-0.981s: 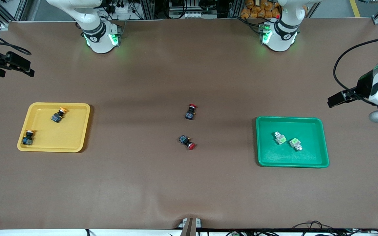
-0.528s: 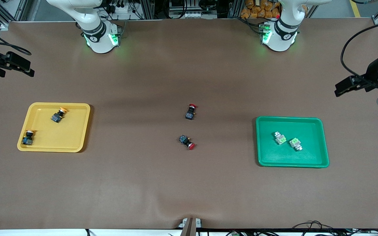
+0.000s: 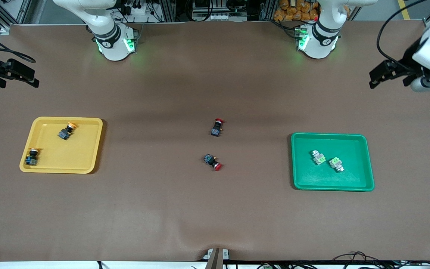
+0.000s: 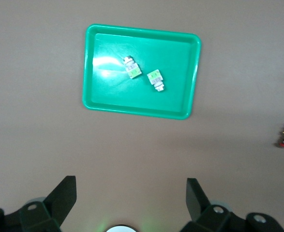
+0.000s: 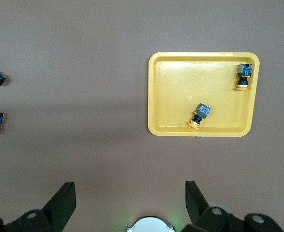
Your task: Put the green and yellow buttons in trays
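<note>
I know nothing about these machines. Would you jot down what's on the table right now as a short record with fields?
Yellow tray: toward the right arm's end; holds two yellow buttons
Green tray: toward the left arm's end; holds two green buttons
Red buttons: two, on the bare table between the trays
Left gripper: open, empty, raised near the table's edge at its arm's end
Right gripper: open, empty, raised near the table's edge at its arm's end
Sorting: looks unfinished
</note>
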Controlling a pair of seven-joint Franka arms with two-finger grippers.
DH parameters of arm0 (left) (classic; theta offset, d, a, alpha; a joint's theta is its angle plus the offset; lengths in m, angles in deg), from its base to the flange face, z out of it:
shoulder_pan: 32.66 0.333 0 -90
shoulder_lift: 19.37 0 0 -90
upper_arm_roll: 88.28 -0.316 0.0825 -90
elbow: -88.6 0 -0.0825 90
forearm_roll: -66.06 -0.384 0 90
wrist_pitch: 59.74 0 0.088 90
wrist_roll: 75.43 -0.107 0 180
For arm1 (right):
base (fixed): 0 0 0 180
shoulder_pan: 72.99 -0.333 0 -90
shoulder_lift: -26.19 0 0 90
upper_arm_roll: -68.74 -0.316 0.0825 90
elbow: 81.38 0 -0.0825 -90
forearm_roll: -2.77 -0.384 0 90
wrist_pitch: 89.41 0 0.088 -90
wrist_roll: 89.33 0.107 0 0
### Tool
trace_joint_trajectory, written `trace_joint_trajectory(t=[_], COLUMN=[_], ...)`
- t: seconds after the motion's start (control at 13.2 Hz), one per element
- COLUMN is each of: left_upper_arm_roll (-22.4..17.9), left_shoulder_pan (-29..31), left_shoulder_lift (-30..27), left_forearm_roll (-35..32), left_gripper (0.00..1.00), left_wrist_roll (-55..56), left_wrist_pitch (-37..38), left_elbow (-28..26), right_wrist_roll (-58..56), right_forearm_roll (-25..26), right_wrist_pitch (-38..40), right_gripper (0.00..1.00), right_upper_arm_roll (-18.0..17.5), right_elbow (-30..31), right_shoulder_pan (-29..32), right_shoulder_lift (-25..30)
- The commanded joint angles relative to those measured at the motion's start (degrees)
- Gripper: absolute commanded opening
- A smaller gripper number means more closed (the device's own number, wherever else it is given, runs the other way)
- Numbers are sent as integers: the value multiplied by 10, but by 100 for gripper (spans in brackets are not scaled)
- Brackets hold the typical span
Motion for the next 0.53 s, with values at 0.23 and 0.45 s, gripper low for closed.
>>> trace_joint_trajectory(t=[0.23,0.45], left_upper_arm_roll=[39,37], left_shoulder_pan=[51,52], left_shoulder_lift=[-14,-12], left_forearm_roll=[20,23], left_gripper=[100,100], left_wrist_roll=[-11,-10], left_wrist_pitch=[-5,5], left_elbow=[1,9], right_wrist_roll=[1,1], right_forearm_roll=[-10,-10], right_wrist_pitch=[2,3], right_gripper=[100,100], right_upper_arm_roll=[-4,-4], right_elbow=[-5,-5], right_shoulder_pan=[6,7], right_shoulder_lift=[1,1])
